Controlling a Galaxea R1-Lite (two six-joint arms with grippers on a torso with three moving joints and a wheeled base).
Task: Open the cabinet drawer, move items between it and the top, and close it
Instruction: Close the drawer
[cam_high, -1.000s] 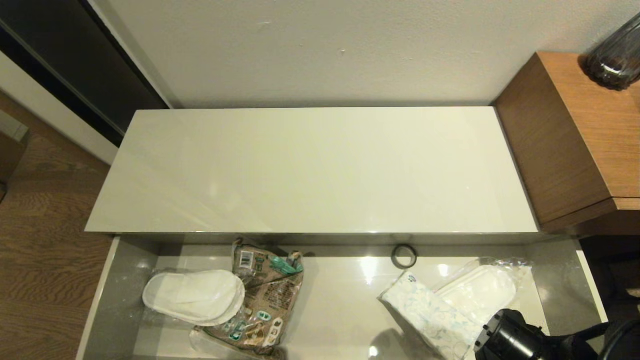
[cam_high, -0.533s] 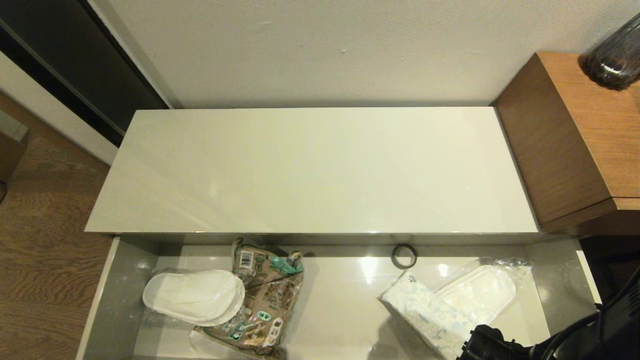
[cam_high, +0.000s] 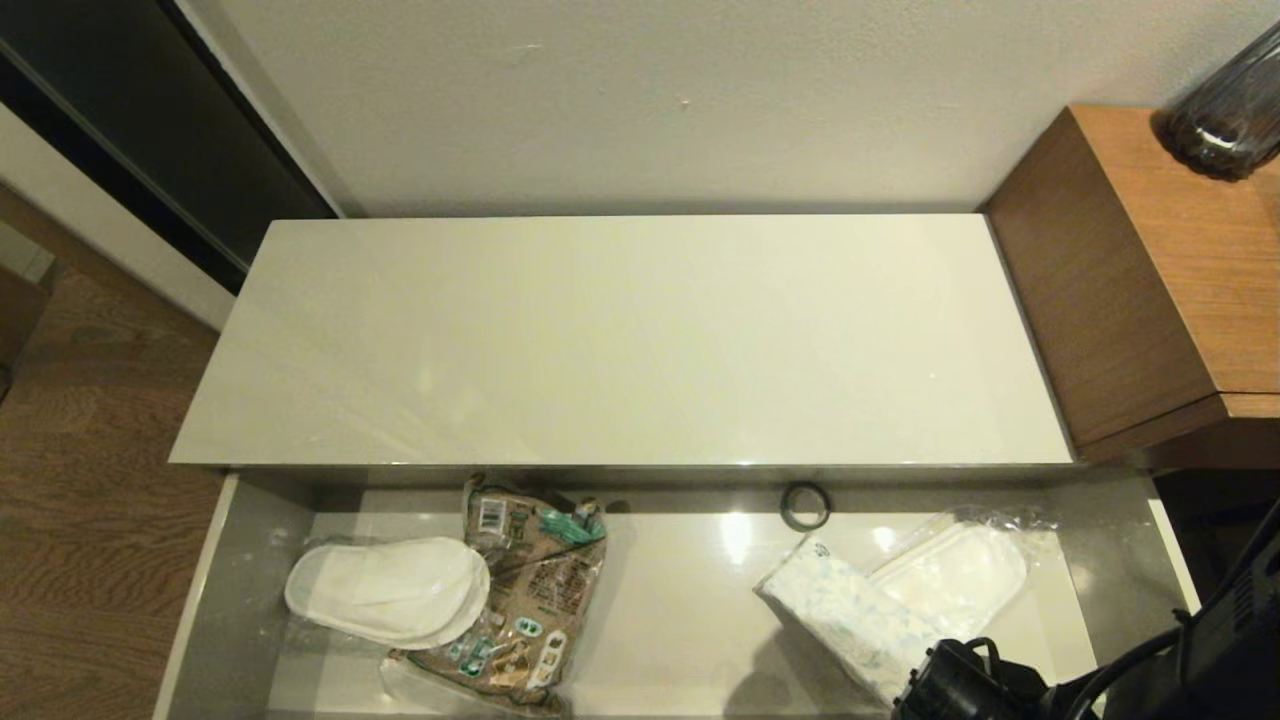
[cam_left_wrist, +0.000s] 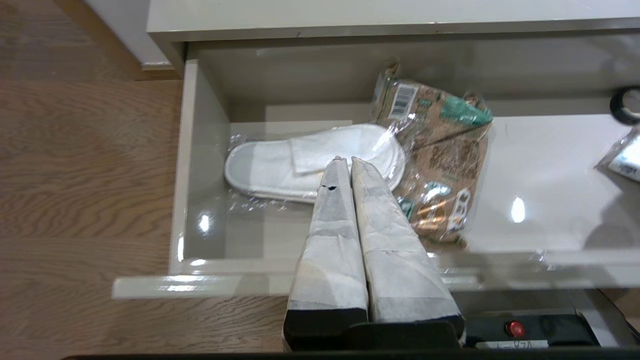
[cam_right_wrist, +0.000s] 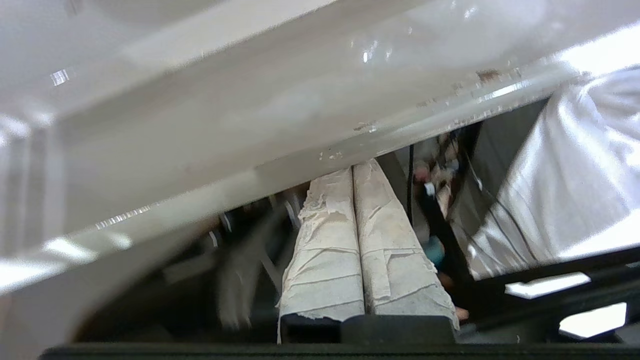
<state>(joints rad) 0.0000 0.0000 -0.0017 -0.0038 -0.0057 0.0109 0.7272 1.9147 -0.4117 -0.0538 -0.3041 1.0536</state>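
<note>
Head view looks down on the open cabinet drawer (cam_high: 240, 560), shared, closer, with the left wrist view.

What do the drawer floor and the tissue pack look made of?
The wide pale-grey cabinet drawer floor looks like glossy lacquered or laminate board, judging by its sharp light reflections. The soft white tissue pack with faint blue print looks wrapped in thin plastic film, though that is uncertain.

Right arm (cam_high: 1150, 670) reaching in low at the near right corner of the cabinet drawer (cam_high: 235, 560), wrist dark and cabled; right gripper (cam_right_wrist: 352, 172) with both taped fingers pressed flat together, tips just under the drawer's front edge. Left gripper (cam_left_wrist: 346, 162) likewise closed tight with nothing between the fingers, poised above the drawer's front edge, toward its left end, tips pointing inward.
</note>
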